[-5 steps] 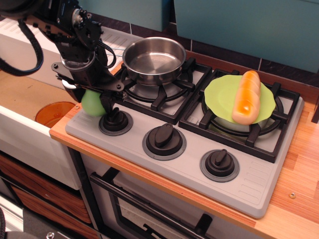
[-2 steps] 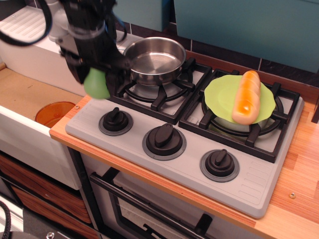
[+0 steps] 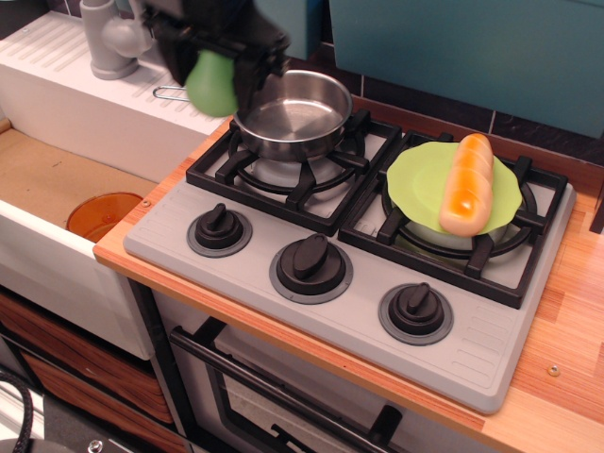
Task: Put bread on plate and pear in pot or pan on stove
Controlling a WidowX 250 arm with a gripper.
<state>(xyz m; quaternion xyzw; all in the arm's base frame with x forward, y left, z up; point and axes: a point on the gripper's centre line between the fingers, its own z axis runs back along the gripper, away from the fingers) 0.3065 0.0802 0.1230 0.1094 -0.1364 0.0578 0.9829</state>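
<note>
Grey toy stove (image 3: 491, 354) across the middle of the view, set into a wooden counter (image 3: 566, 311), with two black burner grates on top, three black round knobs (image 3: 311, 257) in a row along the front, and an oven door below. To the left, a recessed sink basin (image 3: 52, 179) with a white ridged draining surface behind it and a grey faucet base (image 3: 109, 42) at the far top left.

Black gripper (image 3: 219, 71) at top left, in the air above the left edge of the stove, fingers pressed against the sides of the light-green pear (image 3: 209, 85), pinching it. Pear lifted clear of every surface, just beside the left rim of the pan and slightly above it.

On the left burner: shiny steel pan (image 3: 293, 113), upright, only bare metal showing inside. Thin wire handle reaching left toward the draining surface, partly hidden behind the gripper.

On the right burner: lime-green plate (image 3: 420, 184), with the bread (image 3: 469, 184) lying on it lengthwise, far end reaching past the back rim, near end at the front rim.

In the sink basin: orange round cup (image 3: 102, 215), open side up, contents impossible to make out.
</note>
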